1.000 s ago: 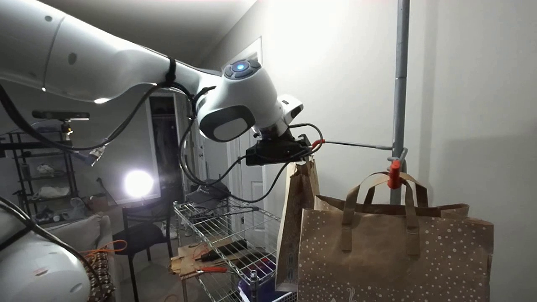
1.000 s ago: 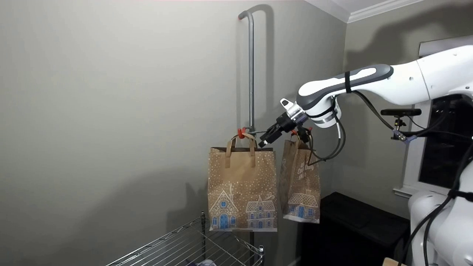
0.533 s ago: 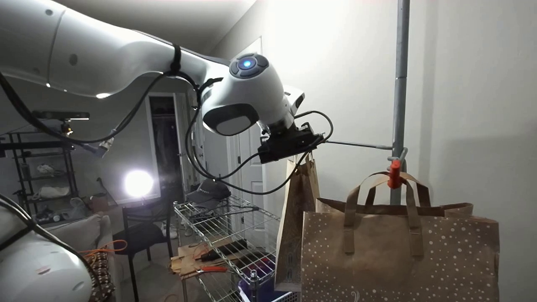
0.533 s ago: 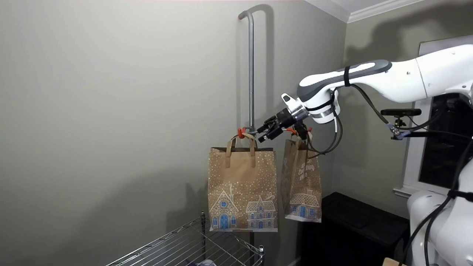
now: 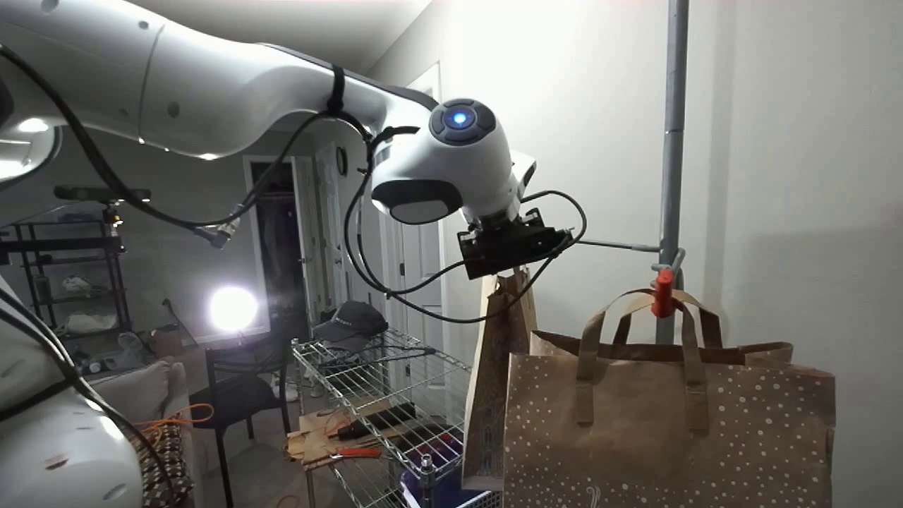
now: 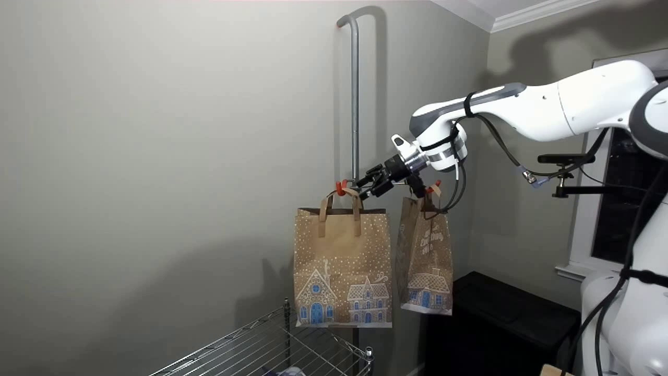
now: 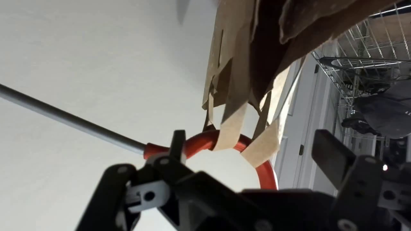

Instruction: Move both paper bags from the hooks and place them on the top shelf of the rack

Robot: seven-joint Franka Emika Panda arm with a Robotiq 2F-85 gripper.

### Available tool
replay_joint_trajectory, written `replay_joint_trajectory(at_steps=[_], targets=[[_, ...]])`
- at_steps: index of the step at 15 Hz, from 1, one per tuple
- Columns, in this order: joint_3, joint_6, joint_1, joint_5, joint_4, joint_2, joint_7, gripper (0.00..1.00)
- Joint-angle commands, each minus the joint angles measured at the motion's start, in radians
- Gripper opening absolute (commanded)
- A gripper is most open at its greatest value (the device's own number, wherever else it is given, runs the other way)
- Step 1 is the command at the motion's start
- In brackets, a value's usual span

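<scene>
White-speckled brown kraft bag and angled brown kraft bag hang by paper handles, each from an orange-red curved hook. Black gripper: jaws apart, presumably placed to pinch the latter bag's handles.

I can read no word clearly. In an exterior view, the brown kraft paper bag right of centre carries white lettering, too blurred for me; in an exterior view, the dark grey peaked cap left of centre bears pale marks too small to decipher.
</scene>
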Motion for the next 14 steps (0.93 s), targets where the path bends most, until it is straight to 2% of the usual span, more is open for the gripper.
replay_joint_trajectory(at_steps=[1,7,8,9,14], targets=[[0.092,-0.064,-0.115,0.065,0.064,0.085,-0.066,1.0],[0.213,-0.096,-0.228,0.046,0.095,0.142,-0.02,1.0],[0.225,-0.088,-0.24,0.048,0.097,0.148,-0.019,0.92],[0.235,-0.074,-0.249,0.06,0.098,0.151,-0.026,0.74],[0.27,-0.051,-0.294,0.047,0.107,0.142,0.027,0.41]])
